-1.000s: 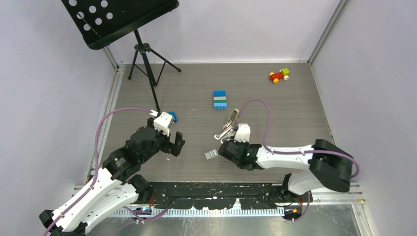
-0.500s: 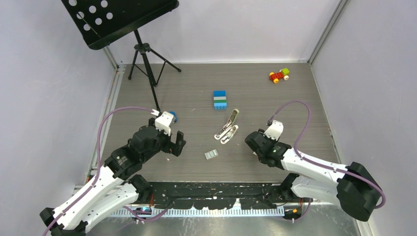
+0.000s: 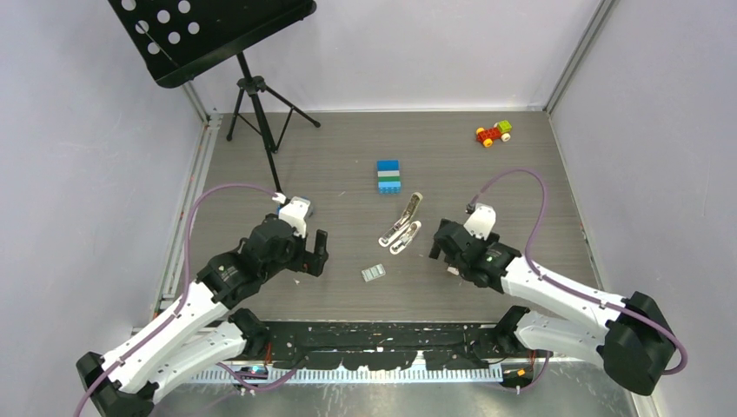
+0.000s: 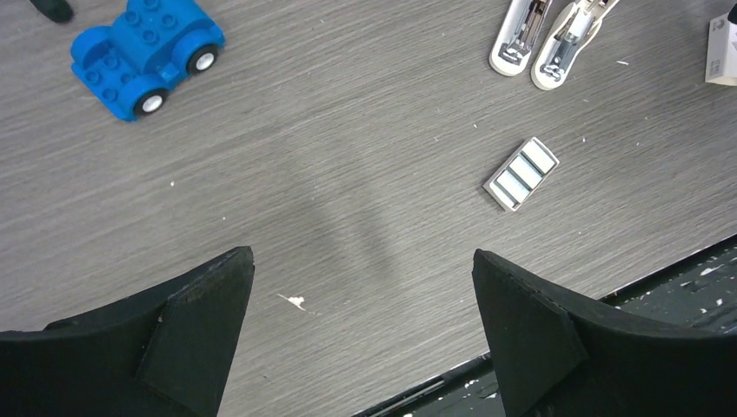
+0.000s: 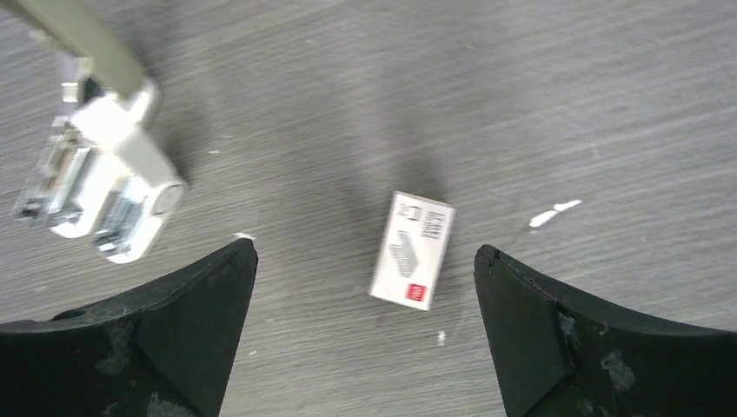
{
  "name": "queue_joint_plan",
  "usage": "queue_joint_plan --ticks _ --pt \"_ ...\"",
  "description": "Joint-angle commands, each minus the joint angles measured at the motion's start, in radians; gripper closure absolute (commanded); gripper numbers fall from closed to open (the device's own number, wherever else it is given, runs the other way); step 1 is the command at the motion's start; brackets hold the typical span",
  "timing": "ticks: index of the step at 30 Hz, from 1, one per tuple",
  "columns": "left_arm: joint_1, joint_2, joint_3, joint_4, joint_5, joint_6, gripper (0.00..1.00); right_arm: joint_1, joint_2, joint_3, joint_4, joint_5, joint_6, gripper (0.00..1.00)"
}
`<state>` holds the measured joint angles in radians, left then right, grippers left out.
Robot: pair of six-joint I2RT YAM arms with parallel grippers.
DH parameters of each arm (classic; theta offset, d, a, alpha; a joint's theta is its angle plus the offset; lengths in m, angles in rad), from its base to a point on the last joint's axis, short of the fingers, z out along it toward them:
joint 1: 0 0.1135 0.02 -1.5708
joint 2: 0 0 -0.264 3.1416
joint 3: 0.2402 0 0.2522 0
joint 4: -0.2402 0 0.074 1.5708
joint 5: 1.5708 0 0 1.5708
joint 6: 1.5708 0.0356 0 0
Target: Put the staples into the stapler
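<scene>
The stapler (image 3: 401, 224) lies swung open on the grey table, its two halves side by side; it also shows in the left wrist view as the stapler (image 4: 543, 43) and in the right wrist view as the stapler (image 5: 104, 182). The staples (image 3: 374, 273), a small silvery strip, lie flat just below-left of it, seen again as the staples (image 4: 521, 174). A tiny white red-marked box (image 5: 413, 249) lies under my right gripper (image 5: 365, 252), whose jaws stand wide open and empty. My left gripper (image 4: 361, 256) hangs open over bare table, left of the staples.
A blue toy car (image 4: 146, 54) sits far left of the stapler. A blue, white and green block stack (image 3: 388, 176) stands behind the stapler. A red and green toy car (image 3: 493, 133) is at the back right. A black music stand (image 3: 252, 87) occupies the back left.
My right gripper has left the stapler, swung right and opened wide; it now hovers over the white box. The left arm has lowered slightly.
</scene>
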<state>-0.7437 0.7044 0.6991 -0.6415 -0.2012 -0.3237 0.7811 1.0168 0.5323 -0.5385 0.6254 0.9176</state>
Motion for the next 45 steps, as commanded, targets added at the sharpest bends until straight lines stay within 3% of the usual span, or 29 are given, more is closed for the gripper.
queue_joint_plan --ticks 1,4,9,17,23,30,37,45 --pt "0.006 0.026 0.015 0.002 -0.003 -0.132 0.00 -0.003 0.038 0.095 -0.024 -0.106 -0.070 0.00" --pt "0.006 0.074 0.005 0.002 0.024 -0.243 0.00 -0.002 0.106 0.123 -0.040 -0.188 -0.125 0.01" --pt "0.003 0.204 0.028 -0.007 0.075 -0.417 0.00 -0.003 0.143 0.153 -0.055 -0.165 -0.133 0.03" --pt "-0.117 0.388 0.089 0.018 -0.026 -0.579 0.04 0.003 0.166 0.186 -0.032 -0.200 -0.187 0.10" --pt "-0.163 0.470 0.127 0.016 -0.079 -0.602 0.05 0.154 0.269 0.191 0.049 -0.213 -0.212 0.10" --pt "-0.163 0.403 0.101 -0.023 -0.157 -0.609 0.05 0.301 0.466 0.319 0.151 -0.261 -0.302 0.12" --pt "-0.162 0.232 0.065 -0.135 -0.283 -0.610 0.06 0.310 0.573 0.449 0.216 -0.329 -0.366 0.12" --pt "-0.163 0.104 0.018 -0.164 -0.317 -0.618 0.06 0.310 0.718 0.566 0.242 -0.378 -0.393 0.14"
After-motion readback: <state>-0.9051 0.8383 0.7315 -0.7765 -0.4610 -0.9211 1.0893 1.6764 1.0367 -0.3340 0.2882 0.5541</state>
